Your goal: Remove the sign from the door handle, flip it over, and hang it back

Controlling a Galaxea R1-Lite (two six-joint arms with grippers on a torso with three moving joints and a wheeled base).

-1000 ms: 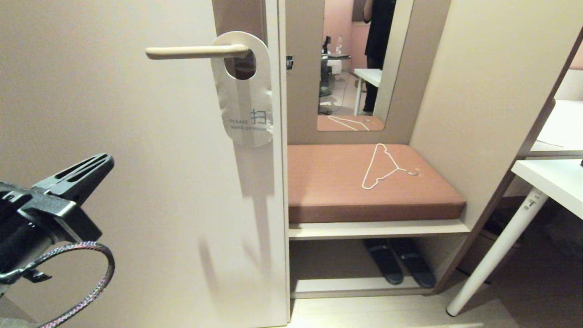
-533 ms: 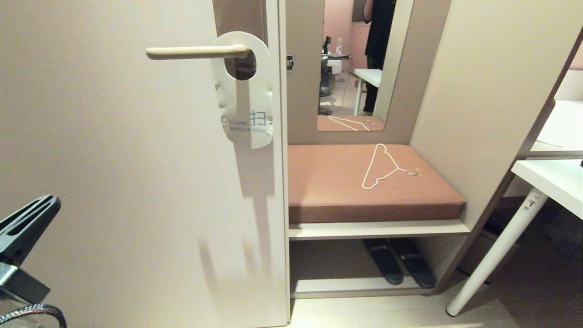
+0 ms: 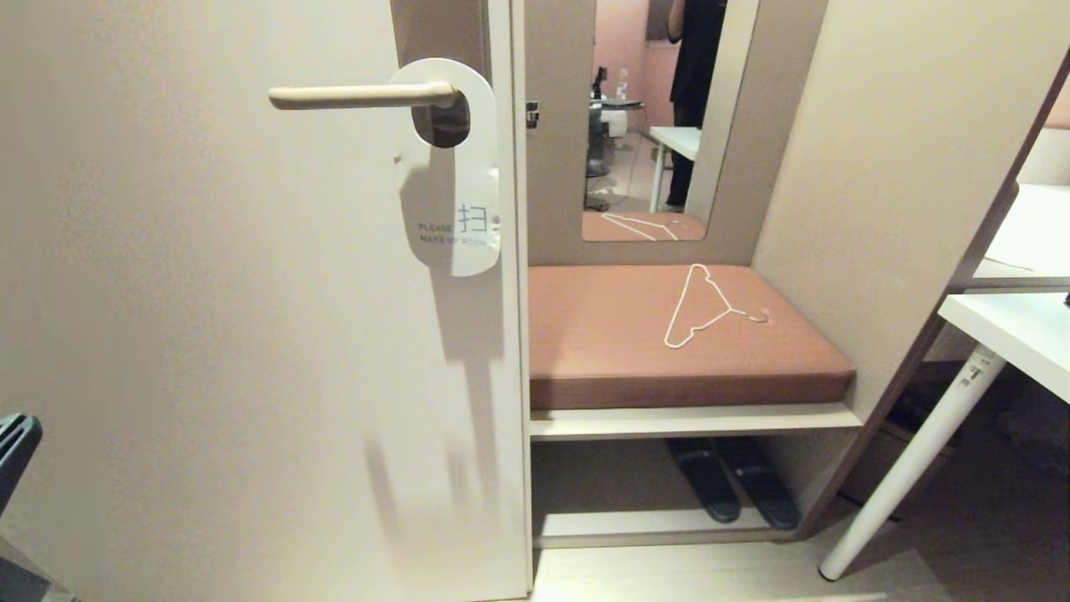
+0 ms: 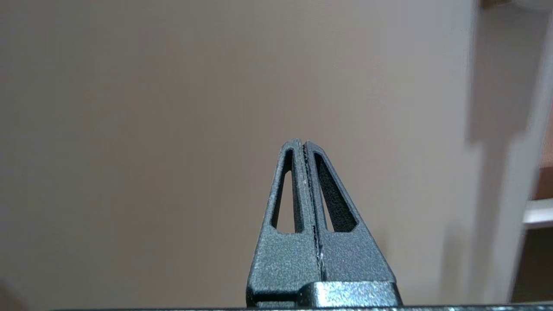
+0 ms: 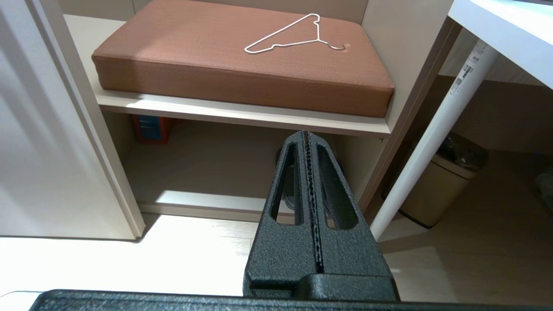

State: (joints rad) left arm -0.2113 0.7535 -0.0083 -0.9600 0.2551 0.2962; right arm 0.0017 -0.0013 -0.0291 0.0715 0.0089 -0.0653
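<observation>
The sign (image 3: pixel 451 188) hangs by its big hole on the door handle (image 3: pixel 359 96), white face outward reading "PLEASE MAKE UP ROOM". The handle is a slim cream lever on a brownish plate (image 3: pixel 436 33). My left gripper (image 3: pixel 15 447) shows only at the head view's lower left edge, far below the sign. In the left wrist view the left gripper (image 4: pixel 301 142) is shut and empty, facing the bare door. My right gripper (image 5: pixel 306 134) is shut and empty, pointing at the shelf under the bench; it is outside the head view.
A brown bench cushion (image 3: pixel 635 343) with a white wire hanger (image 3: pixel 702 305) lies right of the door. Dark slippers (image 3: pixel 736 489) sit on the shelf below. A white table (image 3: pixel 1003 334) and its leg (image 3: pixel 911 460) stand at the right. A mirror (image 3: pixel 652 117) reflects a standing person.
My left gripper has dropped down and to the left, nearly leaving the head view. The sign has swung slightly on the handle and now hangs flatter.
</observation>
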